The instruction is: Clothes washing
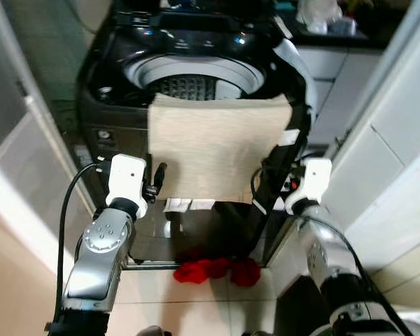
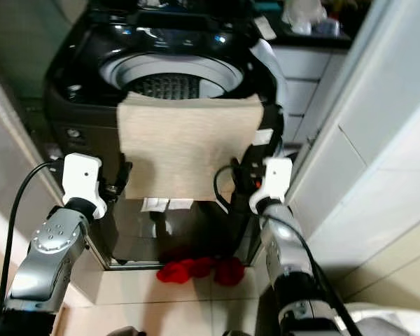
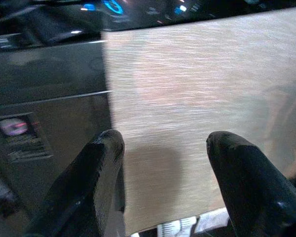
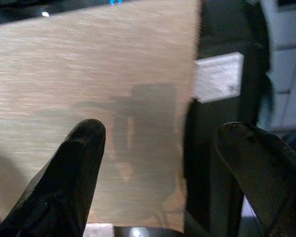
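A beige cloth [image 1: 213,143] hangs over the front rim of a black top-loading washing machine [image 1: 119,112], covering much of its front panel. The drum opening [image 1: 196,77] sits uncovered behind it. My left gripper [image 1: 156,180] is open at the cloth's lower left edge, its fingers [image 3: 96,173] straddling that edge without touching it. My right gripper [image 1: 274,183] is open at the cloth's lower right edge, one finger [image 4: 74,163] before the cloth and the other [image 4: 259,163] before the dark machine side.
A red garment [image 1: 217,269] lies on the tiled floor at the foot of the machine. A frosted glass door [image 1: 21,147] stands to the left, white cabinets and a wall [image 1: 385,140] to the right. Clutter sits on a dark counter [image 1: 329,21] behind.
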You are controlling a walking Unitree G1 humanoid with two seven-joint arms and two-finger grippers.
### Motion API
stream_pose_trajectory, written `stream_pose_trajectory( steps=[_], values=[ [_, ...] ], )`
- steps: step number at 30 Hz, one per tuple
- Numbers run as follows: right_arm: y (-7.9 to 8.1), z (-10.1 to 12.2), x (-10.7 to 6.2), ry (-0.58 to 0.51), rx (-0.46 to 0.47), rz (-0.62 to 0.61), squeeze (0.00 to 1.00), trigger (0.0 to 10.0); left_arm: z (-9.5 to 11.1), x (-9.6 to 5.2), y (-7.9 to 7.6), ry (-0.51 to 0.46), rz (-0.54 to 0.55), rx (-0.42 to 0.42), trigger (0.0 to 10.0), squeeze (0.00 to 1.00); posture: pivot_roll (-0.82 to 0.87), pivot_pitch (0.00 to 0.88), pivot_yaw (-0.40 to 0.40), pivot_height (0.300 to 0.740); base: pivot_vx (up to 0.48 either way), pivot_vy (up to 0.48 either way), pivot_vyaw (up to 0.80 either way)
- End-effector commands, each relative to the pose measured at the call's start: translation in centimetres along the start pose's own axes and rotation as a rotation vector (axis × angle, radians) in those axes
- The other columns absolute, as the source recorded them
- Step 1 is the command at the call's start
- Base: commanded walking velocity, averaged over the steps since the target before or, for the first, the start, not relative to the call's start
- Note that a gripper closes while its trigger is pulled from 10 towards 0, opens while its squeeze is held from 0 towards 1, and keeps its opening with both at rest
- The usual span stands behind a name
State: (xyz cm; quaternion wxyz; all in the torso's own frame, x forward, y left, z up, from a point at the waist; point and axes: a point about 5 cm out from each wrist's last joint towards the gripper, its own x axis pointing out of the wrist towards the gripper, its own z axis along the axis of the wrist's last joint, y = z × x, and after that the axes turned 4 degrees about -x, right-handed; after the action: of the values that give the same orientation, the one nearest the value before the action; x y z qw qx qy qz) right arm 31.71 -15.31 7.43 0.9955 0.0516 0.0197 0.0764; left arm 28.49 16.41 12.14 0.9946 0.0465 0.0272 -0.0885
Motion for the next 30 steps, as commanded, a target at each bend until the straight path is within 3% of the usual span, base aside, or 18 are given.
stream_pose_trajectory(
  steps=[1,5,13,22,30],
  values=[
    [-0.2,0.1,0.0,-0.017,0.003,-0.033,0.03,10.0,0.3,0.5,-0.3,-0.004,-0.034,0.029,10.0,0.00,0.01,0.000,0.024,0.740,0.000,0.000,0.00],
    [-0.1,-0.1,-0.4,-0.034,0.007,-0.072,0.03,10.0,0.4,1.1,0.1,0.006,-0.059,0.053,10.0,0.00,0.00,0.000,0.069,0.740,0.000,0.000,0.00],
    [0.7,1.3,0.6,-0.062,-0.069,0.016,0.04,10.0,-0.4,1.0,-0.5,0.003,-0.025,-0.034,10.0,0.00,-0.01,0.000,0.017,0.740,0.000,0.000,0.00],
    [0.4,0.9,0.7,-0.030,-0.074,0.041,0.06,10.0,-0.6,1.2,-0.7,-0.018,-0.030,-0.028,10.0,0.00,-0.01,0.000,0.000,0.740,0.000,0.000,-0.78],
    [-0.3,0.6,0.7,-0.012,-0.083,0.041,0.07,10.0,-0.6,1.1,-1.3,-0.037,-0.077,-0.046,10.0,0.00,-0.02,0.000,-0.006,0.740,-0.030,0.304,-0.76]
  ],
)
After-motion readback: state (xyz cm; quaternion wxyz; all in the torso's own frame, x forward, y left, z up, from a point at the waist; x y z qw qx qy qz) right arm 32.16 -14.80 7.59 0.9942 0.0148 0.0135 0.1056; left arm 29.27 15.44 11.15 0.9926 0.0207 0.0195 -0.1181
